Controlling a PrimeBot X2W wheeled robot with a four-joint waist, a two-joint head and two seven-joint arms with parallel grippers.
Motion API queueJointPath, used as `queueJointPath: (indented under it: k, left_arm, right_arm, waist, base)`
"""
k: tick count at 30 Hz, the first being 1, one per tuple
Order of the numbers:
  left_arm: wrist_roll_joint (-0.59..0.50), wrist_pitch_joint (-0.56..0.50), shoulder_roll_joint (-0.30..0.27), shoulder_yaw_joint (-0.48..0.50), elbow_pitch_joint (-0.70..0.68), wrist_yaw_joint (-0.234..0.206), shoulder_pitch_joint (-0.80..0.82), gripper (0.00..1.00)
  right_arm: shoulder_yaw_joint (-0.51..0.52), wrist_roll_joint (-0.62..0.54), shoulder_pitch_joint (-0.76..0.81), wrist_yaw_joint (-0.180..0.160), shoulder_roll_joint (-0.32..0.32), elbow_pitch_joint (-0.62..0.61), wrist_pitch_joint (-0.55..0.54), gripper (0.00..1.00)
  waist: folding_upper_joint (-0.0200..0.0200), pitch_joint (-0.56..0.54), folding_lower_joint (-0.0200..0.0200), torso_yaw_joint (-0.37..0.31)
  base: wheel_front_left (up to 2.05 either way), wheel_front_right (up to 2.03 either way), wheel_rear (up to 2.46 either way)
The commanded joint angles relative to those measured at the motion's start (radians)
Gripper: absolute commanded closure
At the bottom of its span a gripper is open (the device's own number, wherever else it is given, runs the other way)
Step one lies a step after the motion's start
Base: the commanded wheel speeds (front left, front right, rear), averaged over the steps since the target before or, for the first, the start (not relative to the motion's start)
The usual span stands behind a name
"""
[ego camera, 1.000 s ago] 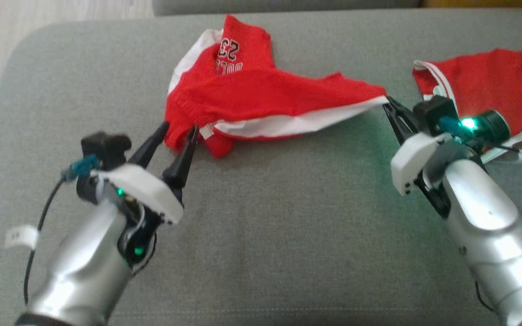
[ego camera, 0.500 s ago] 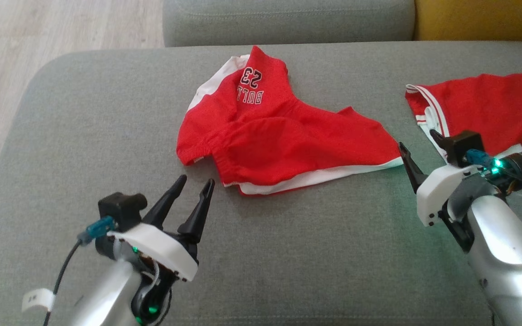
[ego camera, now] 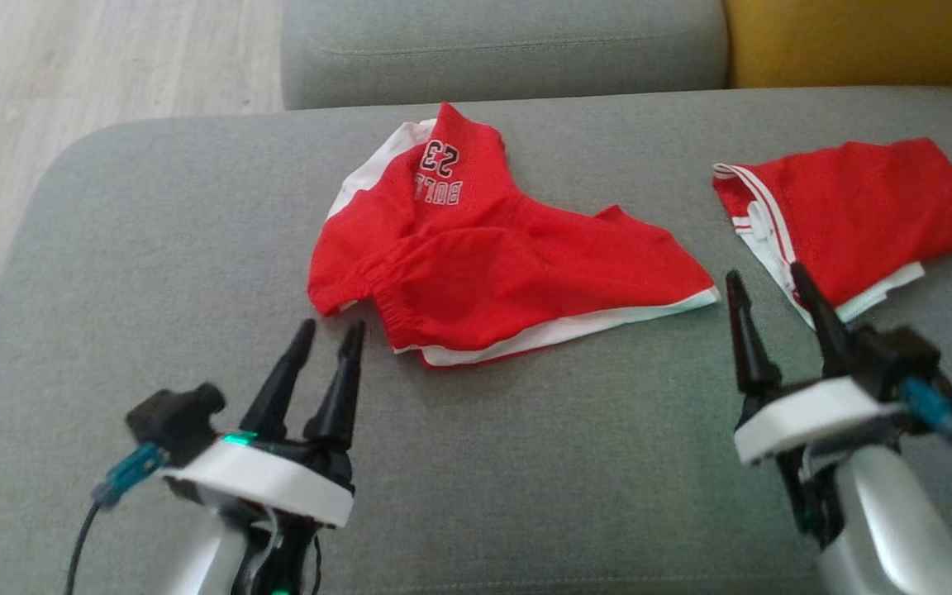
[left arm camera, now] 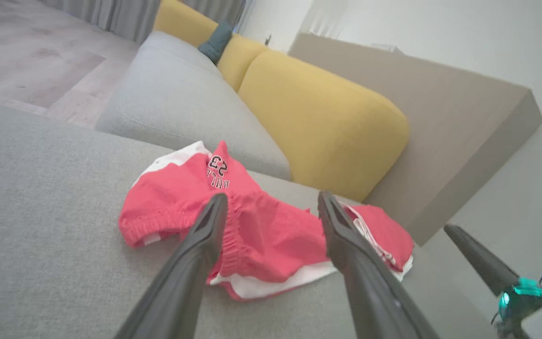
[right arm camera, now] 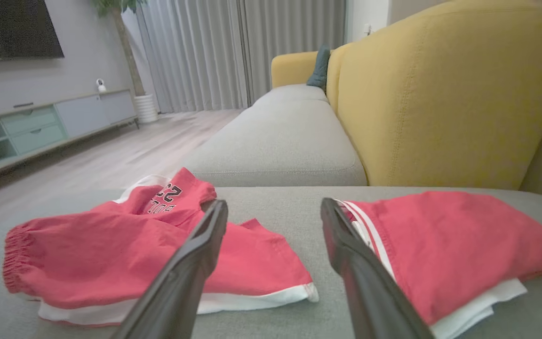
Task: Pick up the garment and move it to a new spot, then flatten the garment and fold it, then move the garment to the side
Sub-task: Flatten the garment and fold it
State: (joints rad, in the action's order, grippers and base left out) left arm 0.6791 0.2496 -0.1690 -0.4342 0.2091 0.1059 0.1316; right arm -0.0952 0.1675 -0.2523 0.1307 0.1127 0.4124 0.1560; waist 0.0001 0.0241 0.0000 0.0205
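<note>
The crumpled red cloth shorts with white trim (ego camera: 492, 273) lie mid-way across the grey fabric seat cushion (ego camera: 154, 248), towards its far edge; the blurred print seems to read 23. A folded red-and-white garment (ego camera: 864, 207) lies near the right edge. The left gripper (ego camera: 329, 329) and right gripper (ego camera: 765, 274) hover with jaws parted, holding nothing.

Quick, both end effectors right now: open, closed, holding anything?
Left end effector: open, holding nothing, near the crumpled red-and-white fabric shorts.
Right end effector: open, holding nothing.
</note>
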Motion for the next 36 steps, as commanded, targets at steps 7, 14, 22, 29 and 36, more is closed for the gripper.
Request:
queueJointPath:
  k: [7,14,22,29,36]
  left_arm:
    - [-0.097,0.012,0.073,0.217,-0.102,0.001,-0.069,0.0]
    - [-0.249,0.012,0.109,0.289,-0.104,-0.015,-0.095,0.0]
    - [-0.36,-0.003,0.114,0.216,0.049,-0.015,-0.039,0.0]
    - [-0.406,-0.011,0.094,0.132,0.251,0.009,0.104,0.0]
    - [-0.4,0.002,0.093,0.124,0.359,0.013,0.173,0.0]
  right_arm:
    - [-0.005,-0.043,0.105,0.0,-0.05,-0.188,0.067,0.0]
    - [0.002,-0.059,0.125,0.0,-0.06,-0.227,0.069,0.0]
    - [-0.001,-0.061,0.107,0.0,-0.062,-0.247,0.058,0.0]
    - [0.008,-0.069,0.095,0.0,-0.062,-0.257,0.043,0.0]
    - [0.015,-0.071,0.087,0.0,-0.062,-0.261,0.036,0.0]
  waist:
    - [-0.0001,0.013,0.0,-0.036]
    - [-0.0001,0.027,0.0,-0.048]
    - [-0.0001,0.069,0.0,-0.062]
    - [-0.0001,0.112,0.0,-0.084]
    - [-0.0001,0.126,0.0,-0.094]
  base:
    - [0.0,0.0,0.0]
    - [0.0,0.0,0.0]
    - [0.0,0.0,0.0]
    - [0.0,0.0,0.0]
    - [0.0,0.0,0.0]
